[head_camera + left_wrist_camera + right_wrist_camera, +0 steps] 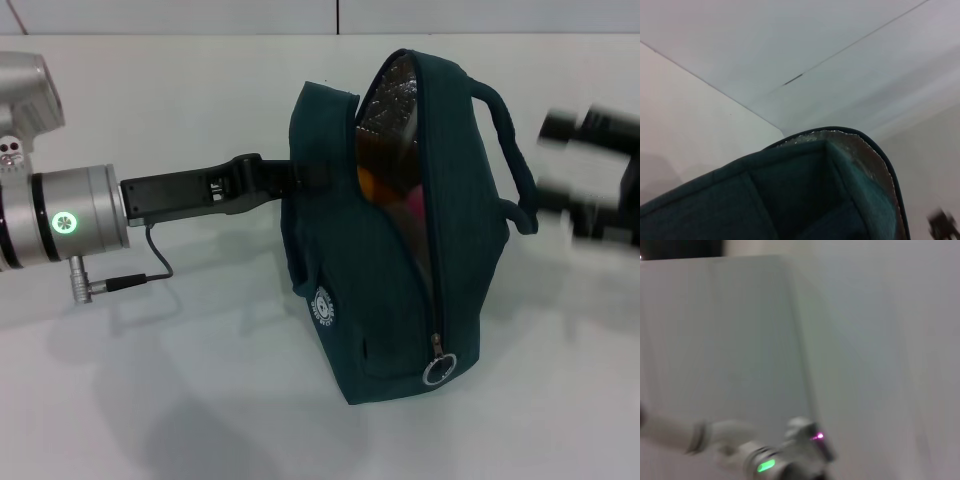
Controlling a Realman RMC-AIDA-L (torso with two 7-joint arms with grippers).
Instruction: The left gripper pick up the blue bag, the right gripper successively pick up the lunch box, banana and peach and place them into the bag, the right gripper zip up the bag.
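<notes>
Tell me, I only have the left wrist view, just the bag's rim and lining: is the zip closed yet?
Observer: No. In the head view the zip is open down the side of the blue bag, which the left hand holds by its rim. The ring pull sits near the bottom.
Operator: Anything inside?
Observer: An orange thing and a pink thing show through the opening; I cannot tell what each is.
Operator: Where is the right hand?
Observer: The right hand is off to the bag's right, apart from it, beyond the handle.
</notes>
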